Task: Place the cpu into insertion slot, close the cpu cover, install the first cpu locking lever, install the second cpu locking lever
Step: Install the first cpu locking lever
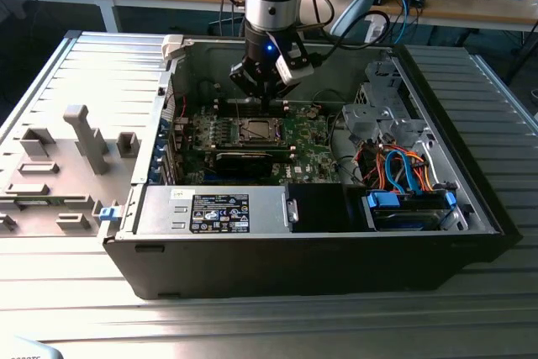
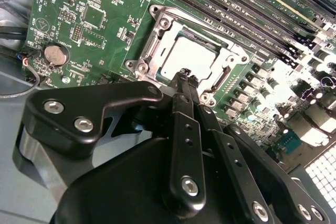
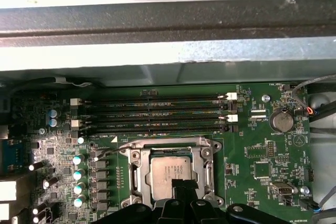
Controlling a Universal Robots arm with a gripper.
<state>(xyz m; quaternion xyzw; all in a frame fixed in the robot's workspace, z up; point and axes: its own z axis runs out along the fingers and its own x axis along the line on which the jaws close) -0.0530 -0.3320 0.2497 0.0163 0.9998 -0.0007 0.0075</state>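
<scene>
Gripper (image 2: 183,76) clenched just above cpu (image 2: 190,56), cpu flat, edges parallel to memory slots (image 2: 236,9), cpu cover (image 3: 137,176) down around it

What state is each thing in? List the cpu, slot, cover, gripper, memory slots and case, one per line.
cpu: seated flat in the insertion slot.
insertion slot: filled by the cpu.
cpu cover: down over the cpu, whose top shows through the cut-out.
gripper: shut, tips at the slot's edge.
memory slots: one filled, the others empty.
computer case: lying flat, side open.
</scene>
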